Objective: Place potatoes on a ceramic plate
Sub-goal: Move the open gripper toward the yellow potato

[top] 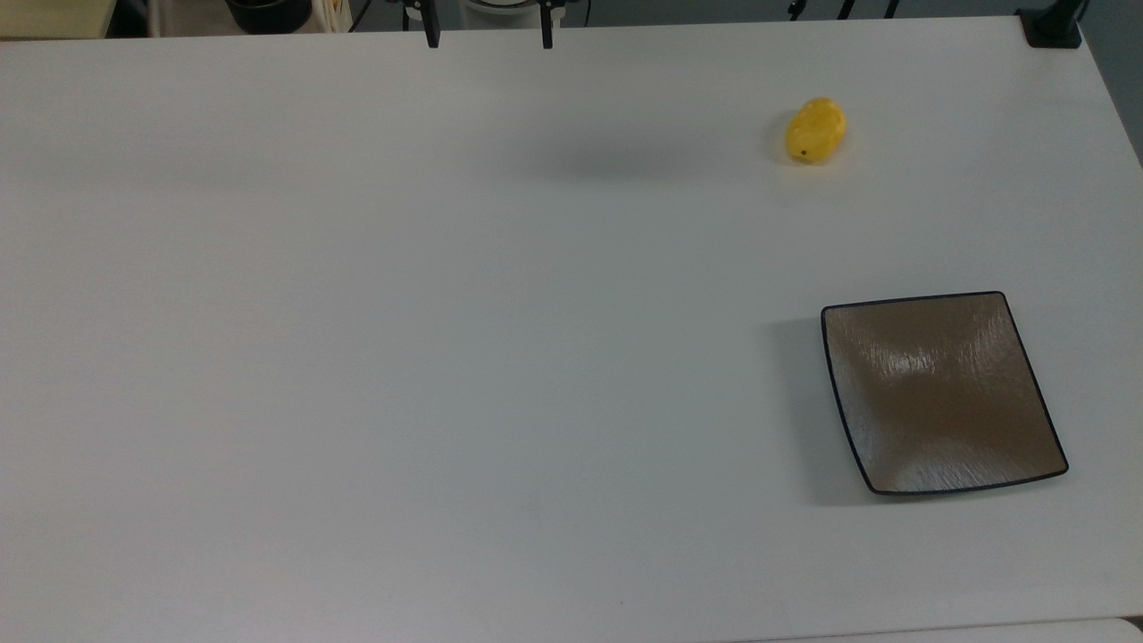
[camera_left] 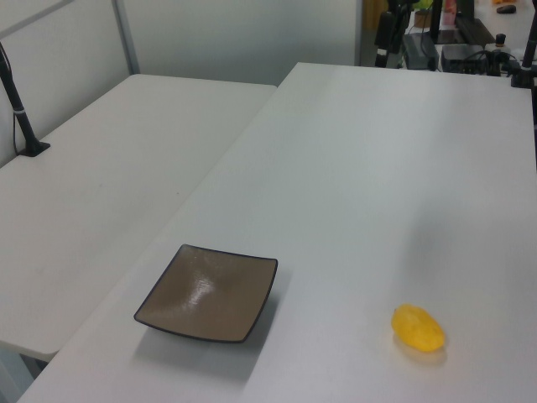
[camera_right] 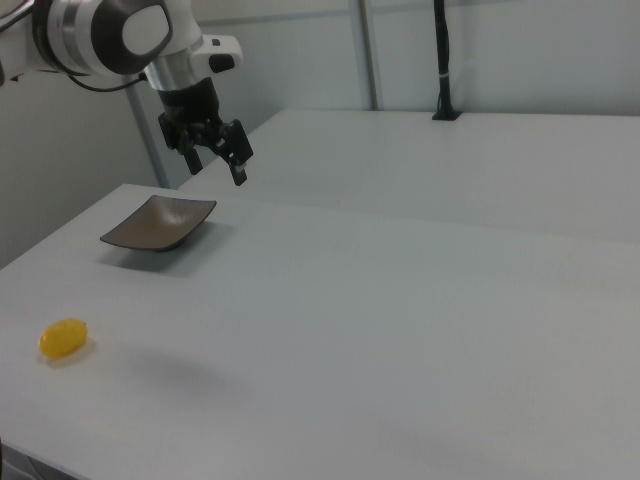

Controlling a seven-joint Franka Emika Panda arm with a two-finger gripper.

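Potato (top: 815, 130) sits on your tabletop (top: 446, 357) well apart from the ceramic plate (top: 942, 393), pincer (top: 488, 34) spread empty (smooth skin may slip your grasp).

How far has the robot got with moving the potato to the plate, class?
Nothing is done yet: the potato lies on the table, apart from the bare ceramic plate. The gripper hangs open in the air, holding nothing. Reaching, grasping, carrying and placing are all left.
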